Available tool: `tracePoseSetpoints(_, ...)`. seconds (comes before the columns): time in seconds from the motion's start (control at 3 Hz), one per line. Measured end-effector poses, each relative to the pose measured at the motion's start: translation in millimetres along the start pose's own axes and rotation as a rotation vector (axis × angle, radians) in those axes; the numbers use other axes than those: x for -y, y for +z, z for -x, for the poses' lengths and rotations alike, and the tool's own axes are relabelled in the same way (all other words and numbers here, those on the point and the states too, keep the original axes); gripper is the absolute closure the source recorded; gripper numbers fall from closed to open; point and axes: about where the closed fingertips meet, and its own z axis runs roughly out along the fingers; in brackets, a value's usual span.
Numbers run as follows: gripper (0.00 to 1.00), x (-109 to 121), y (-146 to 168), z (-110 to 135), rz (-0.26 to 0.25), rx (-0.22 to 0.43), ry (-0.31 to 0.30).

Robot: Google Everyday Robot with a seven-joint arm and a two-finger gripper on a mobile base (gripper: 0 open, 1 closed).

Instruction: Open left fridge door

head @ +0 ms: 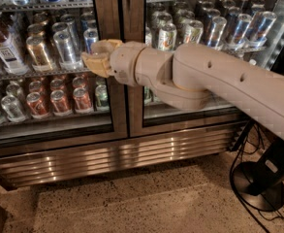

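The gripper [97, 60] is held in front of the left fridge door [54, 130], which is seen shut just behind it. Its jaws are partly open. Cans [59, 98] are seen below it in the fridge [117, 157].

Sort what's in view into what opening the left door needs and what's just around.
Job:
left fridge door
fridge
pincer, in front of that door's inner frame edge

Just there:
right door
cans on the shelves
bottle at far left
black stand base and cables on the floor
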Motion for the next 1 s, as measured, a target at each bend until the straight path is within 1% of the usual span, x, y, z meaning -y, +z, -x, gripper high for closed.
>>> tracePoseSetpoints(0.33, 0.62, -23, 17, 11, 0.002, 0.007, -0.072)
tracePoseSetpoints(0.67, 0.39, -23, 17, 11, 0.002, 0.007, -0.072)
tracePoseSetpoints(1.0, 0.16, -20, 18, 25, -0.009, -0.005, -0.107)
